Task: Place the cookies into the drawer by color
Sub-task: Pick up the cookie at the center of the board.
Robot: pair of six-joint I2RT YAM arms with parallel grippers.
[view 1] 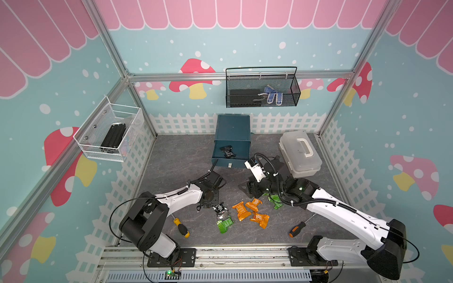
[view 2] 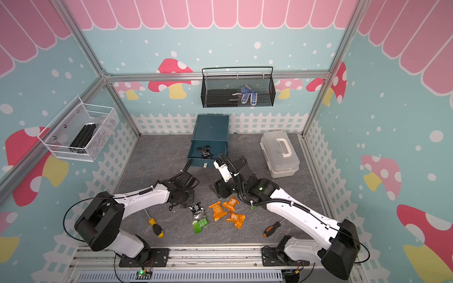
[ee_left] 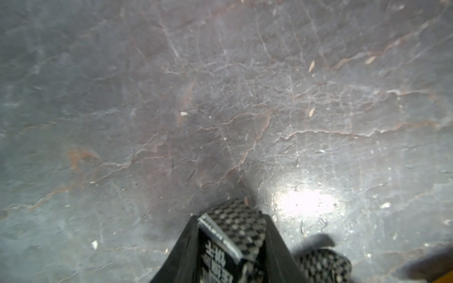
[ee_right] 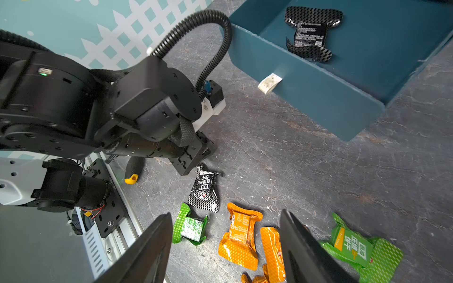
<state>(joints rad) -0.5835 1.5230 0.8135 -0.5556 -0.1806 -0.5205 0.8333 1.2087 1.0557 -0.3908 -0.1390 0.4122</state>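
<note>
our left gripper is clamping a black-silver crinkly foil packet, lower centre; another black-silver packet is lying in the open dark teal drawer, upper right; right gripper is gaping empty; orange packets and green packets are waiting.

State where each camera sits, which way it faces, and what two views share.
Both top views: overhead at the front, looking down at the table; the left arm and right arm show.
Left wrist: on the left arm, facing the table; the left end effector grips a black-silver cookie.
Right wrist: on the right arm, facing the drawer and left arm; the open right end effector shows.
Shared: both wrist views show that black-silver cookie.
</note>
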